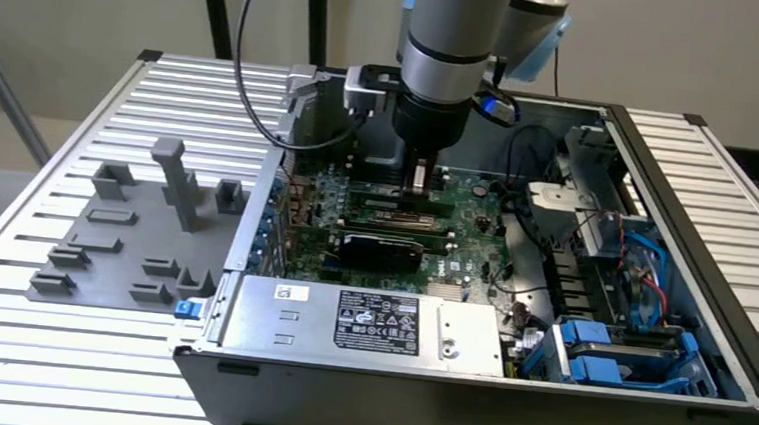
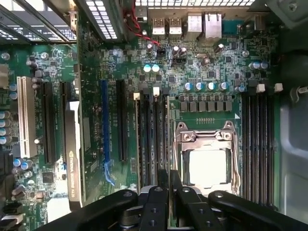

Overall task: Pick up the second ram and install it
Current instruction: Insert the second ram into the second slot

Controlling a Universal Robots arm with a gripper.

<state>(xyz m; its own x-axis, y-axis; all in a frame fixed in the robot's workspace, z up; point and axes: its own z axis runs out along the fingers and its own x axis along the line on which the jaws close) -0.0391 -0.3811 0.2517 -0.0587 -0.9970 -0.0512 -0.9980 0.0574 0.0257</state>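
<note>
Claw (image 2: 168,192) clenched on the upright second ram (image 2: 163,144), its long axis running along the motherboard's (image 2: 211,62) slots directly beneath.

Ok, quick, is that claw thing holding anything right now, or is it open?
Gripper: jaws closed together, above the motherboard near its RAM slots; a ram stick is pinched between them.
</note>
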